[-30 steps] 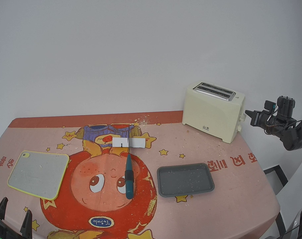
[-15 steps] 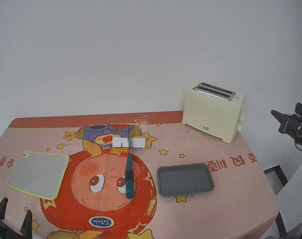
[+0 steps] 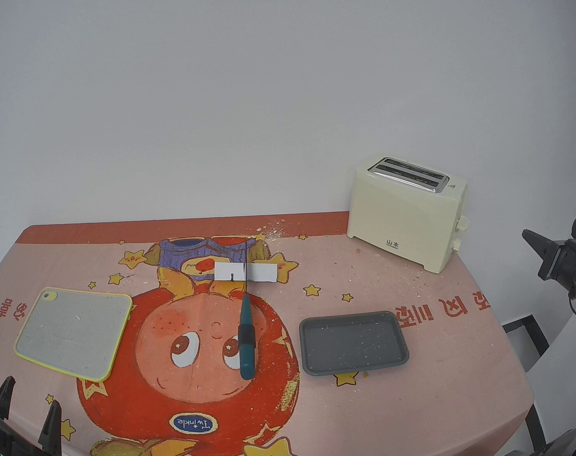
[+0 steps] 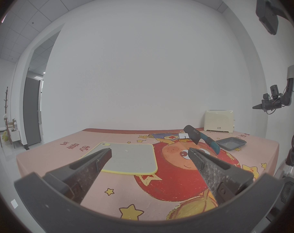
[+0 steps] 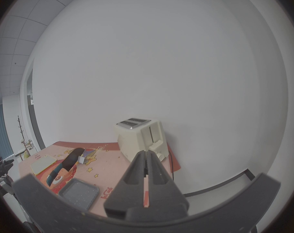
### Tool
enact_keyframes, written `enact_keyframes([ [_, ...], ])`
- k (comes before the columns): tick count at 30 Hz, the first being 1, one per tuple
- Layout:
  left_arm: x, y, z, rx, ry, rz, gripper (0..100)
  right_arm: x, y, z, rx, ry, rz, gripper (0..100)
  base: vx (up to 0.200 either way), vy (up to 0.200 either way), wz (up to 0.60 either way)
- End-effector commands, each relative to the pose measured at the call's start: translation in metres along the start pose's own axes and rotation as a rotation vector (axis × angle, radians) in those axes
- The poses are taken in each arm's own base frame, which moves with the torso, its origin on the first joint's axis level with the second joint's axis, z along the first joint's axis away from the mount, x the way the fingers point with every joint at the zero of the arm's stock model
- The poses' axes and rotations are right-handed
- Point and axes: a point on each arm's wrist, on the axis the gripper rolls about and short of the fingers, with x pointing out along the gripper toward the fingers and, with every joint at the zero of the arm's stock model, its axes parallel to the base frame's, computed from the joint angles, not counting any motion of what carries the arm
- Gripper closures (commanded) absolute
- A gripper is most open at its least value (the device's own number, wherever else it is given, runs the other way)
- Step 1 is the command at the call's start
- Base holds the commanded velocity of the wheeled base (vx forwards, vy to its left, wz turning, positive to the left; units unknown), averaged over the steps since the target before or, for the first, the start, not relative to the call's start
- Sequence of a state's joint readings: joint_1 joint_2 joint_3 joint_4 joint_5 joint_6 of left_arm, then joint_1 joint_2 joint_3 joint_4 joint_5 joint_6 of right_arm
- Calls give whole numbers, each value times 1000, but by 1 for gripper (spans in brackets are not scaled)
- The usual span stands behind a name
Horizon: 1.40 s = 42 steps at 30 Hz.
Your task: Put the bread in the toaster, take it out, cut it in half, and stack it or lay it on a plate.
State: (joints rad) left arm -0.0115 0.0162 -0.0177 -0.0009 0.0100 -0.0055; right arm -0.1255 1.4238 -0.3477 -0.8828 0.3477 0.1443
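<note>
A cream toaster (image 3: pixel 407 218) stands at the table's back right, its two top slots dark with no bread showing; I also see the toaster (image 5: pixel 142 141) from its lever end. My right gripper (image 3: pixel 531 237) hangs shut off the table's right edge, level with the toaster and apart from it, its fingers (image 5: pixel 146 160) pressed together on nothing. A grey plate-tray (image 3: pixel 354 343) lies in front of the toaster. A teal-handled knife (image 3: pixel 246 337) rests mid-table. My left gripper (image 4: pixel 149 151) is open and low at the front-left corner, near the cutting board (image 4: pixel 129 157).
The grey cutting board (image 3: pixel 74 332) with a yellow rim lies at the left. A small white card (image 3: pixel 245 272) stands behind the knife. Crumbs dot the cartoon tablecloth. The wall rises right behind the toaster, and the table's right edge drops off beside it.
My right gripper has drawn back to the right from the toaster's lever side, ending past the table edge. The left arm and the table's objects have not moved.
</note>
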Motion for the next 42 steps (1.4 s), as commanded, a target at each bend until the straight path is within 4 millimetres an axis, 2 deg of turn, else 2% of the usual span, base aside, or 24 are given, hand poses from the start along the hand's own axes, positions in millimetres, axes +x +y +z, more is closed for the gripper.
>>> enact_keyframes([
  [1, 1, 0, -5, 0, 12, 2, 0, 10, -5, -10, -1, 54, -9, 100, 0, 0, 0],
  [9, 1, 0, -5, 0, 12, 2, 0, 11, -4, -13, -62, 68, -4, 100, 0, 0, 0],
  [19, 1, 0, -5, 0, 12, 0, 0, 13, -6, -8, -53, 50, -24, 100, 0, 0, 0],
  [30, 1, 0, -5, 0, 12, 0, 0, 17, -8, -20, -55, 102, -30, 100, 0, 0, 0],
  [42, 1, 0, -5, 0, 12, 0, 0, 15, -8, -17, -36, 90, -52, 100, 0, 0, 0],
])
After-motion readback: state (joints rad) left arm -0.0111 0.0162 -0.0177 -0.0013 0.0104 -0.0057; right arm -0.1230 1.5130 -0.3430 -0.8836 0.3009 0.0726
